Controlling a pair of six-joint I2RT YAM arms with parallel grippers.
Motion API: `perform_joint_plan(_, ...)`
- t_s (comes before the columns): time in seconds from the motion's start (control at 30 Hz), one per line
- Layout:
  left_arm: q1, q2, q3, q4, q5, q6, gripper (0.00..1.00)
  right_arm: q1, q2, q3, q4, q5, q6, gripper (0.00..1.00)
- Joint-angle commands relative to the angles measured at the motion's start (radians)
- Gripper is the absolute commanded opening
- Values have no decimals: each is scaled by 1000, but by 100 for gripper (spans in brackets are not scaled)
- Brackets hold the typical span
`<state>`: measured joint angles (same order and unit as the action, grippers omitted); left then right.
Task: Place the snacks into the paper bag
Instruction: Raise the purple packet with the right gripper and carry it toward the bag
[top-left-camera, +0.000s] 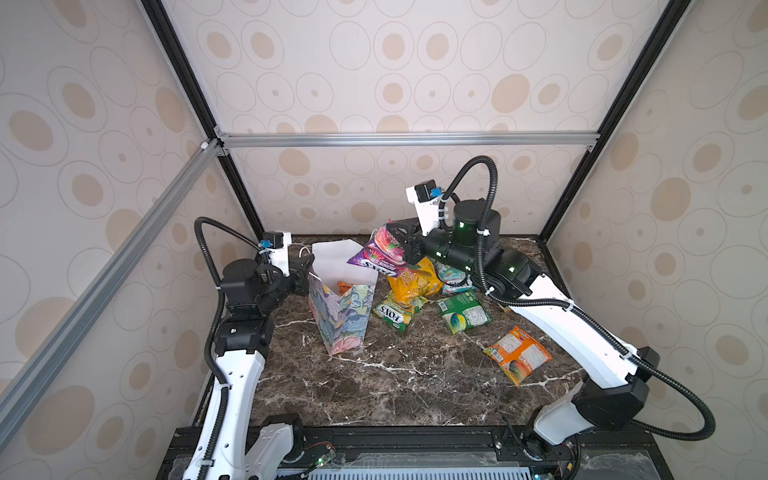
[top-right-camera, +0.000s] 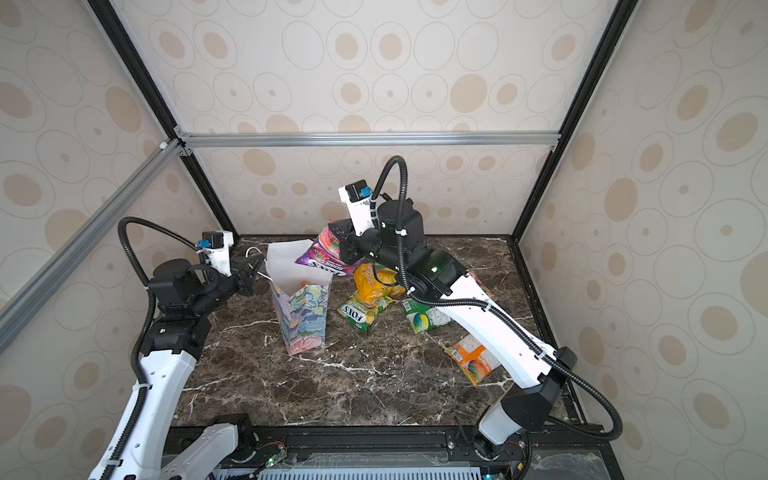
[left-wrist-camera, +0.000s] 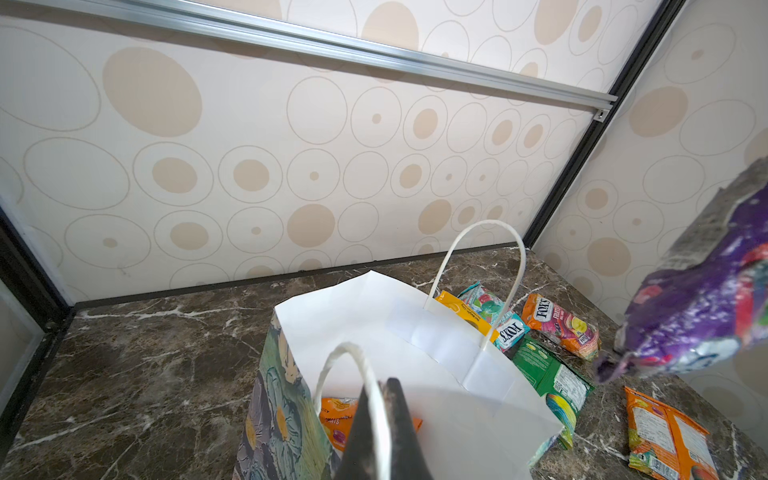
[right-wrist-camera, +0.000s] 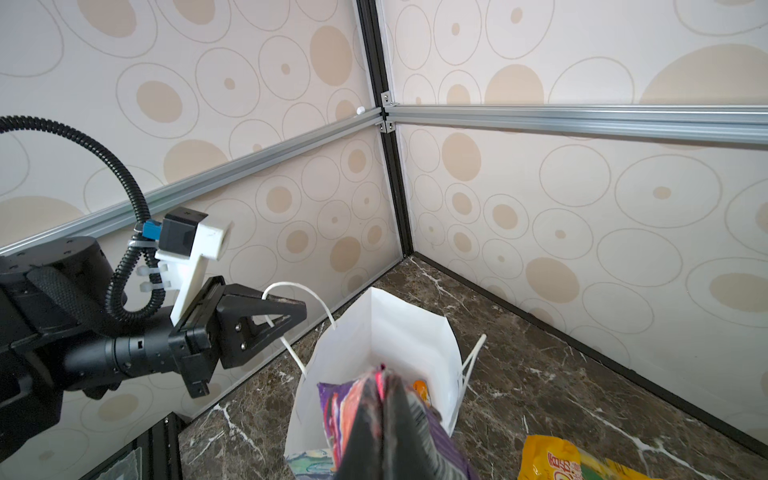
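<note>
White handle (left-wrist-camera: 347, 348) pinched, left wrist, purple packet (right-wrist-camera: 332, 415) clamped, right wrist

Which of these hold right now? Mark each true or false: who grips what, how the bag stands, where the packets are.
1. The left gripper is shut on the paper bag's cord handle. True.
2. The right gripper holds a yellow packet. False: it is shut on the purple packet.
3. The bag lies on its side. False: it stands upright, mouth open.
4. An orange packet is inside the bag. True.
5. Every packet is bagged. False: several lie on the table, among them a green packet.
</note>
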<state>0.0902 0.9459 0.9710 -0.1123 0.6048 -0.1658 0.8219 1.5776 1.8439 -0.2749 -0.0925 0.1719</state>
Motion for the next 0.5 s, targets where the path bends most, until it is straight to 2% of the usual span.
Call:
perform_joint_plan(0.0, 9, -21, 7, 29, 16, 3, 0, 21, 34, 80, 84, 19, 0, 0)
perform_joint_plan(0.47, 9, -24, 8, 23, 5, 11, 0, 55, 270, 359, 31, 30, -13, 0)
